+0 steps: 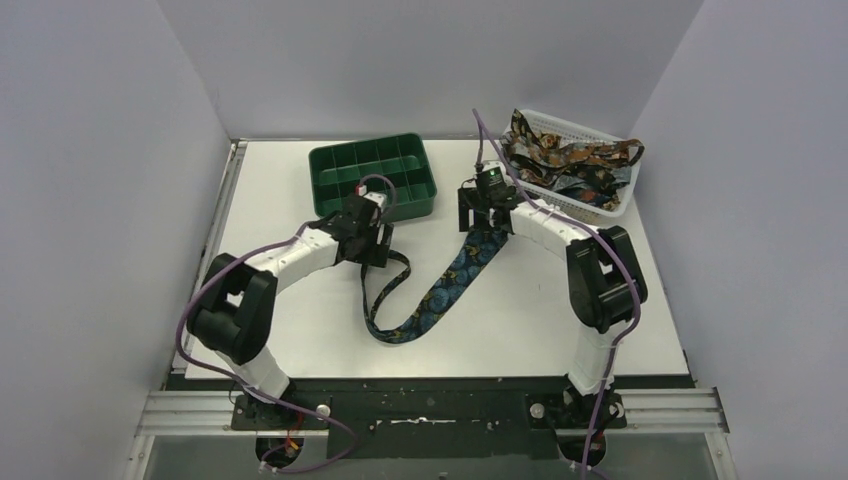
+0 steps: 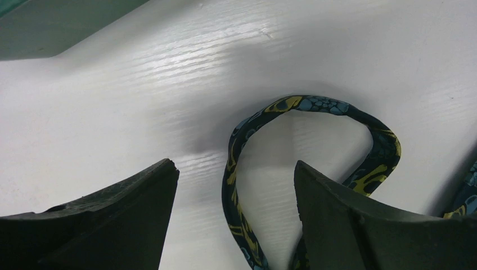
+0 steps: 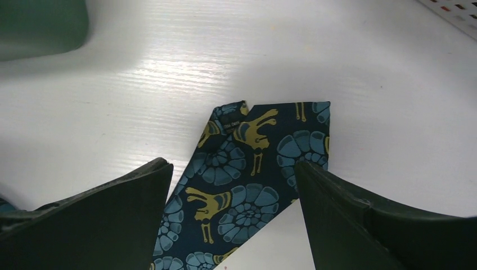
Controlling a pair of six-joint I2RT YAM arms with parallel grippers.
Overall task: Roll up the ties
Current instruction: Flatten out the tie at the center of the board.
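Hovering spread over tie point(image 1: 432, 298): left hand point(image 2: 235, 169), right hand point(image 3: 233, 166).

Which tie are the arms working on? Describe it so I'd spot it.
On the white table, in front of the green tray and white basket, one tie lies in a loose U. It alone is spread on the table, navy with blue-shelled yellow snails; the other ties are heaped in the basket.

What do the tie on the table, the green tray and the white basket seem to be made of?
Tie: woven fabric, probably silk or polyester; it drapes limply, with a slight sheen. Tray: likely moulded plastic; glossy, uniform green dividers. Basket: likely plastic; white openwork mesh walls.
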